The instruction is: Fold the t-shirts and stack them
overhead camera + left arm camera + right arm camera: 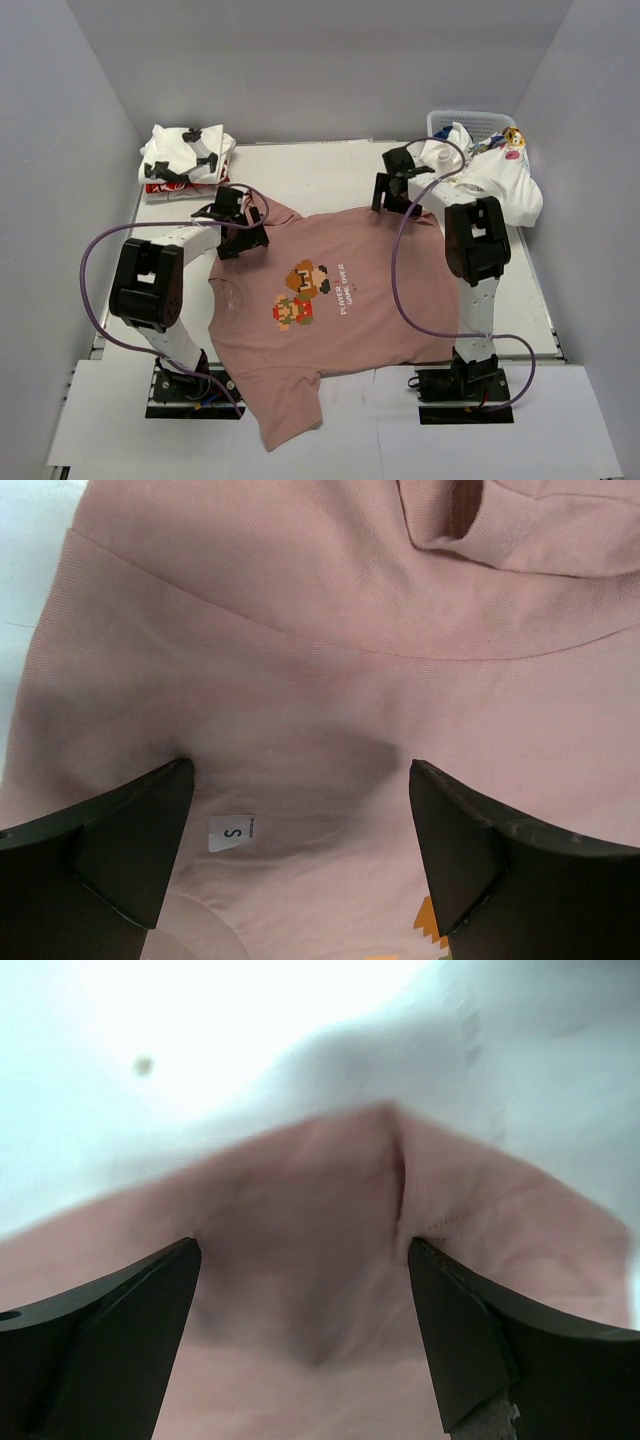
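A dusty-pink t-shirt with a pixel game-character print lies spread flat, print up, in the middle of the table; one sleeve hangs toward the near edge. My left gripper is open over its far-left shoulder, close above the cloth beside the collar label. My right gripper is open over the shirt's far-right hem corner, jaws straddling the cloth. Folded white t-shirts with black print are stacked at the far left. More white t-shirts spill from the basket at the far right.
A white mesh basket stands at the back right corner against the wall. Grey walls close in the table on three sides. Purple cables loop beside both arms.
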{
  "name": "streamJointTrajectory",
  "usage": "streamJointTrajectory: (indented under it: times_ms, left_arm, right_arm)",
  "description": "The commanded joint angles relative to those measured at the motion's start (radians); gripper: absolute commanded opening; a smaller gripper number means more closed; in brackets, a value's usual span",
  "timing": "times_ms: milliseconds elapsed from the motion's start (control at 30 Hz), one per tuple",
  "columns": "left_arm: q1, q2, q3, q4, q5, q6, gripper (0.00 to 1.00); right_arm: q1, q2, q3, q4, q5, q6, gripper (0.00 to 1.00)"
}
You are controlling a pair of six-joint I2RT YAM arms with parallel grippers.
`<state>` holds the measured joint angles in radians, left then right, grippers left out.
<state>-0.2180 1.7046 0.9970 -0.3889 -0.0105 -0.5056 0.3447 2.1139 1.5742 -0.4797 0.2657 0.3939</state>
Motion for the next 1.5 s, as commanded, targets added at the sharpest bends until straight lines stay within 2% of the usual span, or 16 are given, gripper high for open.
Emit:
streamJointTrajectory:
  times_ms: [0,200,267,333,400,533,667,800,933,1100,1267,1433,1467]
  left_arm:
    - [0.008,-0.005,-0.053,0.004,-0.023,-0.004,0.99]
    - [0.019,0.006,-0.054,-0.005,-0.045,0.006,0.99]
    - [0.019,0.006,-0.035,-0.014,-0.054,0.006,0.99]
    - [0.019,0.015,-0.014,-0.015,-0.054,0.006,0.99]
    - [0.008,0.03,0.009,-0.025,-0.075,0.006,0.99]
    - [0.008,0.105,0.096,-0.074,-0.106,-0.004,0.99]
    - [0.008,0.185,0.172,-0.119,-0.115,0.019,0.99]
    - [0.017,0.323,0.346,-0.204,-0.115,0.055,0.99]
    - [0.017,0.424,0.483,-0.246,-0.115,0.064,0.99]
    - [0.017,0.553,0.645,-0.285,-0.095,0.073,0.99]
    - [0.035,0.676,0.819,-0.369,-0.112,0.119,0.99]
    - [0.035,0.8,1.139,-0.464,-0.034,0.167,0.99]
    - [0.035,0.817,1.251,-0.482,-0.034,0.18,0.99]
  right_arm:
    - [-0.044,0.029,0.085,-0.028,0.101,0.01,0.9]
    - [-0.061,0.084,0.211,0.038,0.07,-0.113,0.9]
    - [-0.052,0.048,0.218,0.024,0.002,-0.154,0.9]
    - [-0.039,-0.018,0.141,0.067,-0.104,-0.196,0.9]
    - [-0.01,-0.128,0.051,0.122,-0.117,-0.205,0.9]
    - [0.043,-0.268,-0.145,0.122,-0.092,-0.19,0.9]
    - [0.06,-0.418,-0.334,0.115,-0.098,-0.081,0.9]
    - [0.053,-0.419,-0.439,0.124,-0.1,-0.073,0.9]
    - [0.054,-0.327,-0.405,0.093,-0.077,-0.061,0.9]
    - [0.039,-0.169,-0.283,0.038,-0.033,-0.03,0.9]
    - [0.019,-0.031,-0.145,0.015,-0.056,-0.01,0.9]
    - [-0.012,0.05,0.053,-0.036,-0.013,-0.044,0.9]
    - [-0.015,0.05,0.09,-0.058,0.013,-0.059,0.9]
